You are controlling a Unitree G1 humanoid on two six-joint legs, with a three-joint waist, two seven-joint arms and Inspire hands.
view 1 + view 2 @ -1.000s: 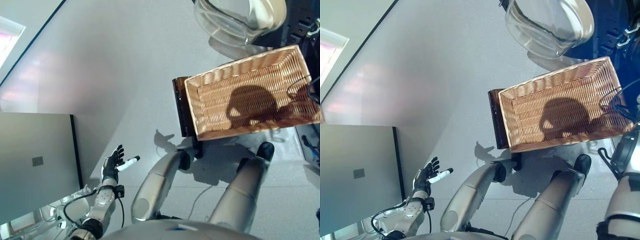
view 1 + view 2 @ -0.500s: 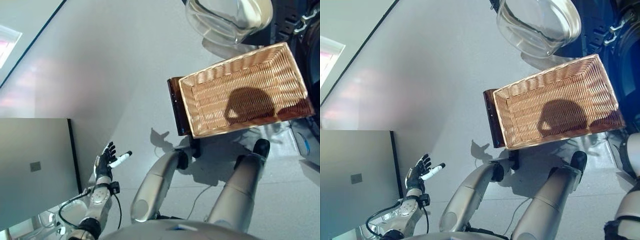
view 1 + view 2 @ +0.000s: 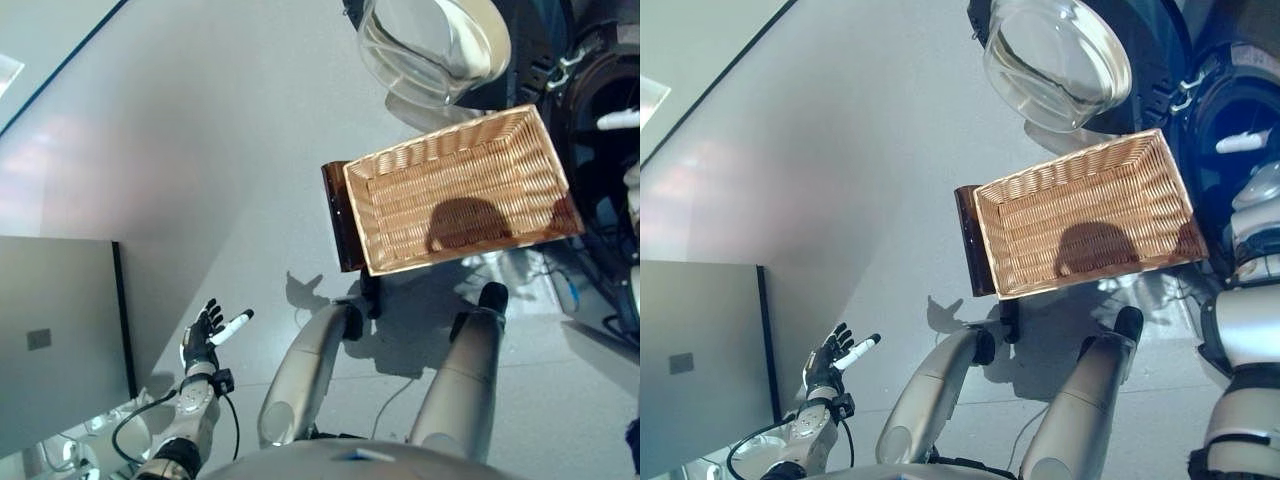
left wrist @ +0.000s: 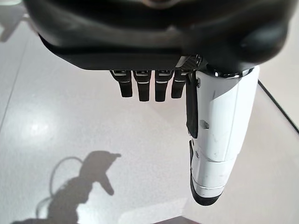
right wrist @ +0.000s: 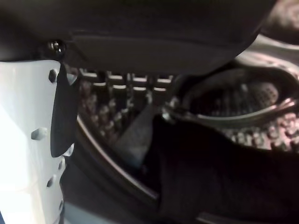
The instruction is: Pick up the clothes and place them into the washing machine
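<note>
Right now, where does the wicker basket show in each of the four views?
Left eye view: wicker basket, upper right of centre, empty.
Right eye view: the same basket, right of centre, empty.
Left wrist view: not in it; only the left hand over bare floor.
Right wrist view: not in it; the washing machine drum shows.
Shared landmark: the glass door just beyond the basket in both eye views.

The washing machine (image 3: 1230, 130) sits at the upper right of the head views, dark-fronted, its round glass door (image 3: 1055, 60) swung open toward the upper middle. In the right wrist view a dark garment (image 5: 210, 172) lies in the lower right, draped over the rim of the perforated drum (image 5: 233, 100).
</note>
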